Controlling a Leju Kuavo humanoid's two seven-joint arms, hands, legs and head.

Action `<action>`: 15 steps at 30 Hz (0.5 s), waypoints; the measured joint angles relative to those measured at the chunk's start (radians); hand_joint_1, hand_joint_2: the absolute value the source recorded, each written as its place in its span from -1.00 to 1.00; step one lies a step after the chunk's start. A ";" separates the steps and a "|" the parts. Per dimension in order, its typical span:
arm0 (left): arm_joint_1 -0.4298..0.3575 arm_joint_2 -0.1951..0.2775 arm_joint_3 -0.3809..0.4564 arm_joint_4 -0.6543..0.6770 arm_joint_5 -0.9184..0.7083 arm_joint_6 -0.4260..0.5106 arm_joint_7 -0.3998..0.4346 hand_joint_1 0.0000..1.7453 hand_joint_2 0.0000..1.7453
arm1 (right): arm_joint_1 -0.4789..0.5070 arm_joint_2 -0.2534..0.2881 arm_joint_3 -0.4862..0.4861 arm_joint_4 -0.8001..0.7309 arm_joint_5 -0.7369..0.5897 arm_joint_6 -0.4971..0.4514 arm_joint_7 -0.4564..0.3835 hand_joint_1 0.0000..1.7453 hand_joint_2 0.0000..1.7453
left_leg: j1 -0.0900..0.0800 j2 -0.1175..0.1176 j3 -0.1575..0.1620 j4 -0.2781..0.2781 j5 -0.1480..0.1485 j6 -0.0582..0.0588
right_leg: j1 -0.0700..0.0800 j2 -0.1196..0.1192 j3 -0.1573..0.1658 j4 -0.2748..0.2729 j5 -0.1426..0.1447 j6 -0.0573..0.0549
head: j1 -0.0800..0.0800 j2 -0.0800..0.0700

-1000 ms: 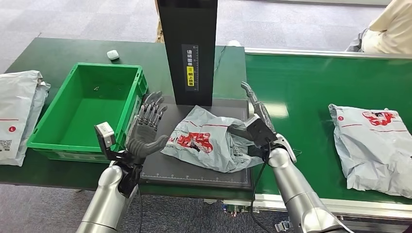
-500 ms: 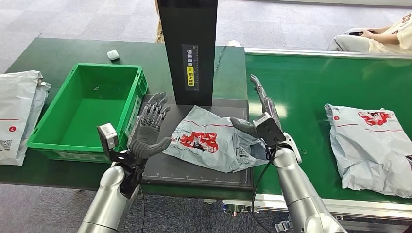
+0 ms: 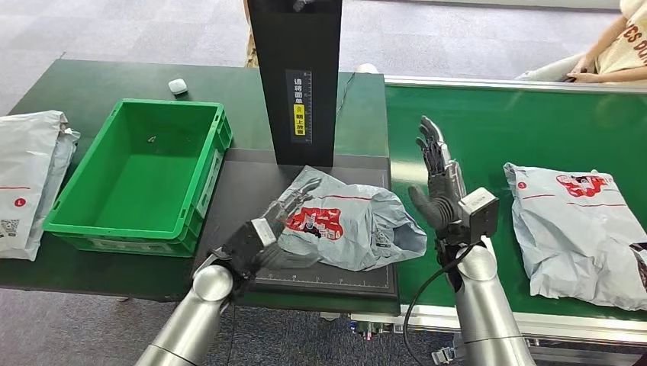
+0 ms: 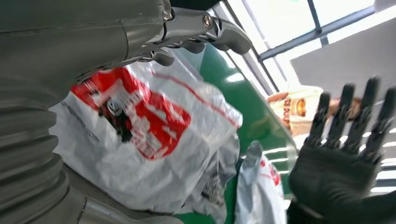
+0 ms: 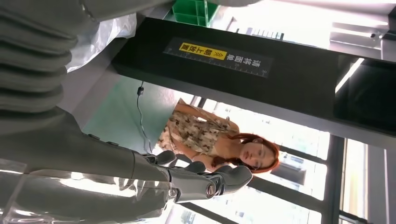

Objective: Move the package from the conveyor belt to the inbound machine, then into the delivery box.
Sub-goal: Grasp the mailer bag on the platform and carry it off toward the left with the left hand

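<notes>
The grey package [image 3: 347,225] with a red print lies crumpled on the black plate [image 3: 252,179] of the inbound machine; in the left wrist view the package [image 4: 140,140] lies close under my fingers [image 4: 205,28]. My left hand [image 3: 267,236] is low at the package's left edge, fingers spread over it, gripping nothing. Raised off the package's right end, my right hand [image 3: 440,183] is open with its fingers pointing up, also seen as the right hand [image 4: 345,158] from the left wrist. The green delivery box [image 3: 137,175] stands empty on the left.
The machine's black column [image 3: 297,76] rises behind the package. A second package [image 3: 572,229] lies on the green conveyor belt [image 3: 496,130]. More packages [image 3: 30,175] are stacked at the far left. A small white object [image 3: 177,85] sits behind the box. A person [image 3: 618,46] sits at the far right.
My right hand moved away from the package's right end and rose upright over the belt's edge. My left hand dropped from beside the box to the package's left edge.
</notes>
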 joint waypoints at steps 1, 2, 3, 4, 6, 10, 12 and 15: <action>-0.003 -0.003 -0.016 0.011 -0.012 0.009 -0.001 -1.00 1.00 | 0.007 0.000 -0.007 -0.011 0.001 0.003 0.000 -1.00 -1.00 | 0.000 0.000 0.000 0.000 0.000 0.000 | 0.000 0.000 0.000 0.000 0.000 0.000 | 0.000 0.000; -0.006 -0.006 -0.029 0.022 -0.018 0.014 -0.003 -1.00 1.00 | 0.012 0.000 -0.014 -0.020 0.002 0.004 0.000 -1.00 -1.00 | 0.000 0.000 0.000 0.000 0.000 0.000 | 0.000 0.000 0.000 0.000 0.000 0.000 | 0.000 0.000; -0.008 -0.008 -0.038 0.029 -0.020 0.017 -0.004 -1.00 1.00 | 0.016 0.000 -0.019 -0.027 0.002 0.004 0.000 -1.00 -1.00 | 0.000 0.000 0.000 0.000 0.000 0.000 | 0.000 0.000 0.000 0.000 0.000 0.000 | 0.000 0.000; -0.010 -0.010 -0.045 0.035 -0.022 0.018 -0.004 -1.00 1.00 | 0.019 0.000 -0.023 -0.033 0.002 0.004 0.000 -1.00 -1.00 | 0.000 0.000 0.000 0.000 0.000 0.000 | 0.000 0.000 0.000 0.000 0.000 0.000 | 0.000 0.000; -0.014 -0.012 -0.055 0.045 -0.022 0.020 -0.005 -1.00 1.00 | 0.024 0.000 -0.028 -0.042 0.002 0.004 0.000 -1.00 -1.00 | 0.000 0.000 0.000 0.000 0.000 0.000 | 0.000 0.000 0.000 0.000 0.000 0.000 | 0.000 0.000; -0.022 -0.015 -0.069 0.062 -0.044 0.036 -0.005 -1.00 1.00 | 0.030 0.000 -0.037 -0.053 -0.004 0.013 0.000 -1.00 -1.00 | 0.000 0.000 0.000 0.000 0.000 0.000 | 0.000 0.000 0.000 0.000 0.000 0.000 | 0.000 0.000; -0.034 -0.024 -0.092 0.084 -0.110 0.079 0.002 -1.00 1.00 | 0.036 0.000 -0.046 -0.066 -0.018 0.035 0.000 -1.00 -1.00 | 0.000 0.000 0.000 0.000 0.000 0.000 | 0.000 -0.001 0.000 0.000 0.000 0.000 | 0.000 0.000; -0.063 -0.051 -0.153 0.140 -0.222 0.167 0.045 -1.00 1.00 | 0.055 0.000 -0.071 -0.107 -0.039 0.075 0.000 -1.00 -1.00 | 0.000 -0.001 0.000 0.000 0.000 0.000 | 0.000 -0.001 0.000 0.000 0.000 0.000 | 0.000 0.000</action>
